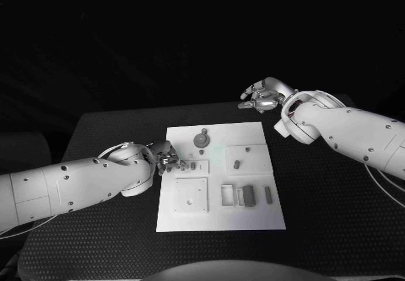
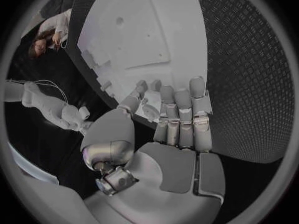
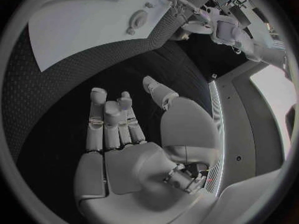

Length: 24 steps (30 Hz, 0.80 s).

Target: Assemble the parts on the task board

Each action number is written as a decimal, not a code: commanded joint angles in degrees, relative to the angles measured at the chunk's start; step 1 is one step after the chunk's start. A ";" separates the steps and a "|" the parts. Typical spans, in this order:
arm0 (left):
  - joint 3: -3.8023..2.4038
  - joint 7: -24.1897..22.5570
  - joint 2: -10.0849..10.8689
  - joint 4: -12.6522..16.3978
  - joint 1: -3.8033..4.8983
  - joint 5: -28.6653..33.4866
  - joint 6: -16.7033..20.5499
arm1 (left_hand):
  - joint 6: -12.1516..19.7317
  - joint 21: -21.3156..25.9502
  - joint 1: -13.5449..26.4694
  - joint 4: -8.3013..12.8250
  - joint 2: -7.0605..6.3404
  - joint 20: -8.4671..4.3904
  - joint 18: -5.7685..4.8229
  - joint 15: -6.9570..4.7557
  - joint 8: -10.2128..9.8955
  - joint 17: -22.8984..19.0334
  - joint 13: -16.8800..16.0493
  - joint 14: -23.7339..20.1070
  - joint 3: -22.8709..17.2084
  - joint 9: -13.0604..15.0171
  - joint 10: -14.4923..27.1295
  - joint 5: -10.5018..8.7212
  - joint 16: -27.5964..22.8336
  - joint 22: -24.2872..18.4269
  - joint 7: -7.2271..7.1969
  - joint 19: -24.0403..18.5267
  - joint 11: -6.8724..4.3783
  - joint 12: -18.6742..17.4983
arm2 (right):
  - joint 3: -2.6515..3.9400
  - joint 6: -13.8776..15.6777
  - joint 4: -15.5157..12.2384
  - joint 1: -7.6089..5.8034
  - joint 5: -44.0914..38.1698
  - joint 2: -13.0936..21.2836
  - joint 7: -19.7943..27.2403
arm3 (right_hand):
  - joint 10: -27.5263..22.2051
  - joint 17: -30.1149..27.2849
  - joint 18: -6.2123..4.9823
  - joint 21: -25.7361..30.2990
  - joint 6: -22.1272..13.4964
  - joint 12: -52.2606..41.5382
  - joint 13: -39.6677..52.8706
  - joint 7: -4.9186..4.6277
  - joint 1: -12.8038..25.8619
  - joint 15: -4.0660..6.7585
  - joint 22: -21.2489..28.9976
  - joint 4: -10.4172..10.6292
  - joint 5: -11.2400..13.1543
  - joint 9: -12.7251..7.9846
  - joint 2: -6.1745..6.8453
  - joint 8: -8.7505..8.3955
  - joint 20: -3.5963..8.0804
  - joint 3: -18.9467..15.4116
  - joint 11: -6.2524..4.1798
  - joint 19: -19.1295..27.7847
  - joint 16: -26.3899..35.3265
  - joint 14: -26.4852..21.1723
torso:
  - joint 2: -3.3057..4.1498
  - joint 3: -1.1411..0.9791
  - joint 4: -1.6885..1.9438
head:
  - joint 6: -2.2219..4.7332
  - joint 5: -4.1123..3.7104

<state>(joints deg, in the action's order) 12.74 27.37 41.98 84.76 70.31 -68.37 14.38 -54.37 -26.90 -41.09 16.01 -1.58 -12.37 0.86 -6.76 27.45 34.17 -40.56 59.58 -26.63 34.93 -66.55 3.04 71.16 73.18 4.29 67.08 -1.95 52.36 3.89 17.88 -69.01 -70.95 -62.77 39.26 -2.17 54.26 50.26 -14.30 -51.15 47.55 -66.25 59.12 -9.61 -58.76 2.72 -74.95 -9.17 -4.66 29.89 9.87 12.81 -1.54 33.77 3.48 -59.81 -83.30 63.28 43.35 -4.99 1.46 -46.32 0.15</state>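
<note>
Left hand (image 1: 166, 158) nearer — fingers apart, empty, at task board (image 1: 253, 219) left edge, small parts (image 1: 195, 166) just beside. Right hand (image 1: 260, 96) well apart — fingers loosely spread, empty.

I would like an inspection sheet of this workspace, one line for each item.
Surface: black table, textured top.
Job's things: white task board lies in the middle; small grey parts lie on it, one round part near its far end.
Clutter: nothing seen.
Hands: left hand at the board's left edge, fingers apart, pinches nothing, small parts just beside; right hand beyond the board's far right corner, holds nothing, fingers apart.
Cables: thin cable hangs under the right arm.
Surroundings: dark.
</note>
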 commanded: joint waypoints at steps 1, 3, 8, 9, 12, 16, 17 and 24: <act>-0.01 -0.02 -0.32 -0.26 -0.10 -0.01 -1.91 | -0.50 0.30 -0.25 0.39 0.53 0.19 1.00 0.04 0.23 -0.09 0.08 0.41 -0.11 0.06 -0.46 0.01 0.40 0.08 -0.08 0.39 -0.16 -0.07 | 0.03 -0.65 -0.07 0.03 -0.08 -0.02 0.56 | -0.50 -0.10 -0.70 0.39 0.01 -0.39 -0.05 -0.27 0.49 -0.02 -1.02 0.33 0.15 -0.08 -0.12 -0.18 0.31 0.08 -0.02 -0.13 0.30 -0.30 | 0.02 0.00 0.03 | -0.04 -0.04; -0.01 -0.04 -0.45 -0.41 -0.18 0.10 -2.04 | -0.52 0.30 -0.28 0.40 0.55 0.19 1.00 0.03 0.24 -0.09 0.09 0.41 -0.11 0.07 -0.46 0.01 0.40 0.08 -0.09 0.39 -0.17 -0.07 | 0.03 -0.65 -0.09 0.03 -0.08 -0.03 0.56 | -0.50 -0.10 -0.70 0.39 0.01 -0.39 -0.05 -0.27 0.49 -0.02 -1.02 0.33 0.15 -0.09 -0.12 -0.18 0.31 0.08 -0.02 -0.13 0.30 -0.30 | 0.01 0.02 0.01 | -0.05 -0.04; -0.01 -0.21 -0.93 -0.88 -0.24 0.43 -2.51 | -0.77 0.30 -0.56 0.36 0.81 0.18 0.99 0.02 0.25 -0.12 0.14 0.47 -0.06 0.08 -0.54 0.05 0.45 0.15 -0.16 0.45 -0.24 -0.04 | 0.03 -0.65 -0.07 0.03 -0.08 -0.06 0.56 | -0.50 -0.10 -0.70 0.39 0.01 -0.40 -0.06 -0.27 0.49 -0.02 -1.02 0.33 0.15 -0.09 -0.12 -0.18 0.31 0.08 -0.02 -0.13 0.30 -0.30 | 0.05 0.05 0.04 | -0.09 -0.13; -0.01 -0.23 -1.02 -0.94 -0.24 0.47 -2.49 | -0.80 0.31 -0.58 0.36 0.83 0.18 0.99 0.03 0.26 -0.12 0.14 0.48 -0.06 0.08 -0.55 0.05 0.46 0.15 -0.17 0.46 -0.24 -0.04 | 0.03 -0.66 -0.07 0.03 -0.08 -0.08 0.57 | -0.50 -0.10 -0.70 0.39 0.01 -0.40 -0.06 -0.27 0.49 -0.02 -1.02 0.33 0.15 -0.09 -0.12 -0.18 0.31 0.08 -0.02 -0.13 0.30 -0.30 | 0.05 0.04 0.03 | -0.10 -0.11; -0.01 -0.35 -1.25 -1.23 -0.28 0.62 -2.50 | -0.97 0.31 -0.72 0.37 0.97 0.17 0.98 0.03 0.29 -0.14 0.17 0.52 -0.02 0.10 -0.61 0.06 0.48 0.19 -0.22 0.48 -0.30 -0.03 | 0.03 -0.67 -0.04 0.04 -0.08 -0.11 0.58 | -0.51 -0.10 -0.70 0.39 0.01 -0.40 -0.06 -0.27 0.49 -0.02 -1.02 0.32 0.15 -0.09 -0.13 -0.17 0.31 0.08 -0.02 -0.13 0.30 -0.30 | 0.03 0.03 -0.01 | -0.13 -0.09; -0.01 -0.39 -1.44 -1.60 -0.41 0.75 -2.23 | -1.15 0.34 -1.21 0.42 1.55 0.16 0.99 0.04 0.24 -0.20 0.27 0.57 -0.02 0.10 -0.70 0.06 0.51 0.27 -0.29 0.52 -0.37 -0.05 | 0.03 -0.66 -0.04 0.04 -0.08 -0.10 0.60 | -0.51 -0.10 -0.70 0.40 0.01 -0.40 -0.06 -0.27 0.49 -0.02 -1.02 0.32 0.15 -0.09 -0.13 -0.17 0.31 0.08 -0.02 -0.13 0.30 -0.30 | 0.01 0.04 0.04 | -0.16 -0.13; -0.02 -0.39 -1.47 -1.61 -0.44 0.82 -2.17 | -1.20 0.37 -1.49 0.42 2.13 0.18 0.97 0.04 0.18 -0.24 0.33 0.58 -0.01 0.09 -0.72 0.03 0.52 0.32 -0.29 0.53 -0.38 -0.08 | 0.03 -0.64 -0.04 0.04 -0.08 -0.09 0.61 | -0.51 -0.10 -0.70 0.40 0.01 -0.40 -0.06 -0.27 0.49 -0.02 -1.02 0.32 0.15 -0.09 -0.13 -0.17 0.31 0.08 -0.02 -0.13 0.30 -0.30 | 0.01 0.05 0.05 | -0.16 -0.15; -0.02 -0.55 -1.72 -1.71 -0.50 0.95 -2.05 | -1.15 0.55 -3.49 0.51 4.68 0.25 0.92 0.12 -0.07 -0.39 0.52 0.48 -0.15 0.16 -0.70 -0.16 0.57 0.55 -0.20 0.47 -0.28 -0.14 | 0.03 -0.63 -0.06 0.04 -0.08 -0.07 0.63 | -0.51 -0.11 -0.70 0.40 0.01 -0.41 -0.07 -0.27 0.50 -0.02 -1.02 0.32 0.15 -0.10 -0.13 -0.17 0.31 0.08 -0.02 -0.12 0.30 -0.31 | 0.00 0.05 0.05 | -0.10 -0.15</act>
<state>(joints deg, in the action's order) 12.66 27.28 40.46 83.05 69.96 -67.97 12.91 -55.28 -26.67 -44.66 16.14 2.60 -12.18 0.85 -6.55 27.75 33.84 -40.09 59.79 -26.76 35.14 -66.95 3.04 71.39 73.68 4.16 67.28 -2.36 52.36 3.88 17.86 -69.00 -70.94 -62.76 39.22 -2.14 54.26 50.21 -14.30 -51.15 47.62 -66.48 59.13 -9.51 -58.76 2.72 -74.95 -9.17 -4.66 29.89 9.87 12.81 -1.47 33.77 3.48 -59.90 -83.30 63.28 43.37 -4.95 1.50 -46.47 -0.01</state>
